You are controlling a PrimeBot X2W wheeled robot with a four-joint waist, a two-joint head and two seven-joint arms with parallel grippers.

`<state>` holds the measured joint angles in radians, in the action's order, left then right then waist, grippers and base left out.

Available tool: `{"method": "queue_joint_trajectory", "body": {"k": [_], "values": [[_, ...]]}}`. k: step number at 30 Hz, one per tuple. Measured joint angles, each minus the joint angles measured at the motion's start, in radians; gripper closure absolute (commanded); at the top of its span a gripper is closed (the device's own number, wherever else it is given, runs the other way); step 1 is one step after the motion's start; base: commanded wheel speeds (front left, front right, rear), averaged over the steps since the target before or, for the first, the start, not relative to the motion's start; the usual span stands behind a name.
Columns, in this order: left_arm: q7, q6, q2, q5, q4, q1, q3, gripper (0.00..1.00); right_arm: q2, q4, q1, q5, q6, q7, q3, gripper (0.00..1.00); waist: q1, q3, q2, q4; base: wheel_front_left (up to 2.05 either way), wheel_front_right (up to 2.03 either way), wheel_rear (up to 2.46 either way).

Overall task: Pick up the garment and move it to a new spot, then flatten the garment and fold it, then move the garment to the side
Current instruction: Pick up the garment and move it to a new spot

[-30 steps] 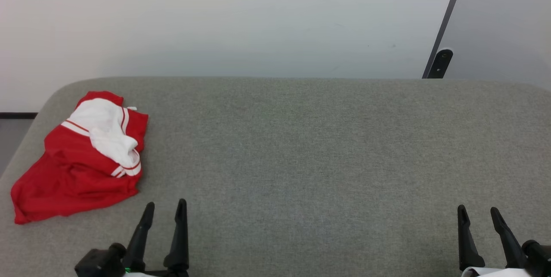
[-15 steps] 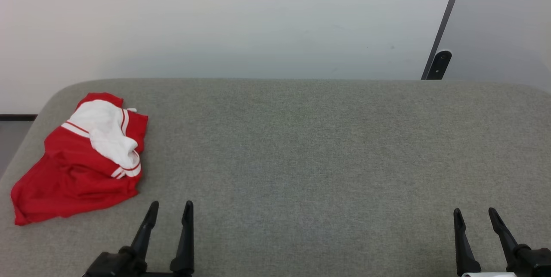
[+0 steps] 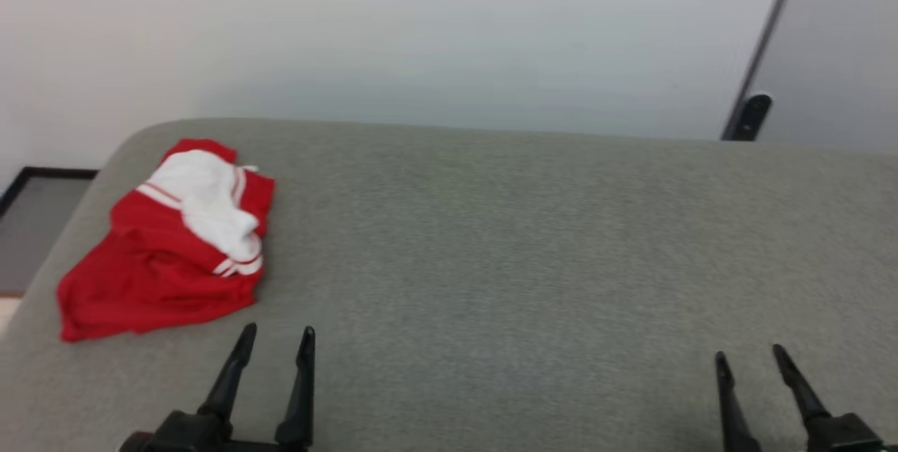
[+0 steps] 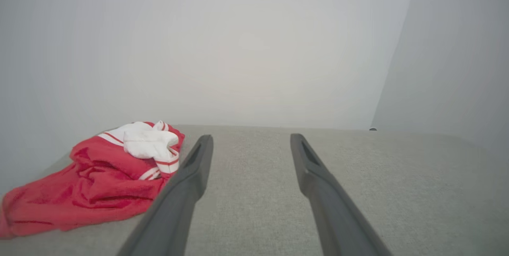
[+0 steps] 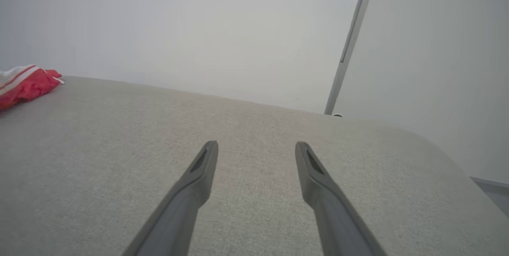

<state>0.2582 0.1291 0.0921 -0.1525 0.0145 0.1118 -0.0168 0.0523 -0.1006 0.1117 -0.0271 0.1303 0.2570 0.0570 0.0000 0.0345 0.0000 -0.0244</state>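
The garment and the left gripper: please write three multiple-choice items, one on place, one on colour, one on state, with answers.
1. Where on the grey surface does the garment lie, in the head view? A. centre B. far left C. far right
2. Which colours does the garment show? A. blue and yellow B. all black C. red and white
3. How is the left gripper? A. open and empty B. shut on the garment C. shut on nothing
Answers: 1 B, it lies crumpled near the left edge; 2 C, red cloth with a white striped part on top; 3 A, its fingers stand apart, bare surface between them.
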Motion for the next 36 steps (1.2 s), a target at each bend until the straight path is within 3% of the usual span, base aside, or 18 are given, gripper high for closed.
{"method": "queue_joint_trajectory", "body": {"k": [16, 26, 31, 36], "values": [[0.006, 0.0, 0.044, 0.02, -0.028, -0.01, 0.069, 0.0, -0.001, -0.057, -0.02, 0.03, 0.0, 0.007, -0.201, 0.0, 0.0, 0.037, 0.0, -0.264, 0.0, 0.0, 0.0], [0.006, -0.003, 0.02, -0.022, -0.042, 0.005, 0.091, 0.0, -0.001, -0.083, -0.039, 0.042, 0.0, 0.007, -0.229, 0.0, 0.0, 0.059, 0.0, -0.4, 0.0, 0.0, 0.0], [-0.063, -0.001, 0.086, -0.113, -0.097, -0.099, 0.049, 0.0, -0.001, -0.084, -0.039, 0.019, 0.0, 0.007, -0.223, 0.0, 0.0, 0.06, 0.0, -0.392, 0.0, 0.0, 0.0], [-0.191, 0.0, 0.193, -0.263, -0.125, -0.279, 0.018, 0.0, 0.001, -0.071, -0.064, -0.011, 0.001, 0.007, -0.218, 0.0, 0.0, 0.031, 0.0, -0.364, 0.0, 0.0, 0.0]]}}
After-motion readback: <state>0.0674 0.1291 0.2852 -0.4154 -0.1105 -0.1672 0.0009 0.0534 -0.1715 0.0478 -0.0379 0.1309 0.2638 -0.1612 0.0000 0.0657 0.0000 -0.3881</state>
